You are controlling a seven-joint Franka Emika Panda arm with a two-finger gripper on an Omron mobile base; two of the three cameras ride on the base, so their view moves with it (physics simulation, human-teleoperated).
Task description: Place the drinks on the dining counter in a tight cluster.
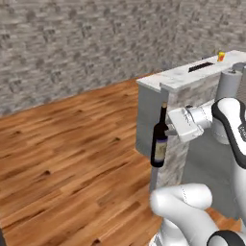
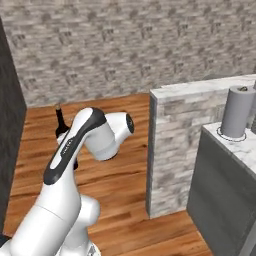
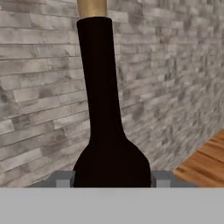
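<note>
The hand [image 1: 169, 129] grips the wine bottle [image 1: 160, 139] at its shoulder and holds it upright in mid-air above the wood floor [image 1: 67, 144], its long axis vertical and its cork end at 12 o'clock. In the hand view the dark neck [image 3: 98, 78] rises straight up between the finger pads [image 3: 61, 178], which press the shoulder on either side, with a tan cork cap at the top edge. In the left base view the marble-topped table [image 1: 192, 77] lies toward 1 o'clock from the bottle, higher than the bottle's top, so the coming move likely calls for a lift as well as a carry that way. A small orange cup [image 1: 221, 56] stands on the far end of that top. The bottle carries a pale label [image 1: 161, 149] on its body, but any writing on it is too small to read. A grey cylinder [image 2: 238, 117] stands on the lower worktop nearby.
</note>
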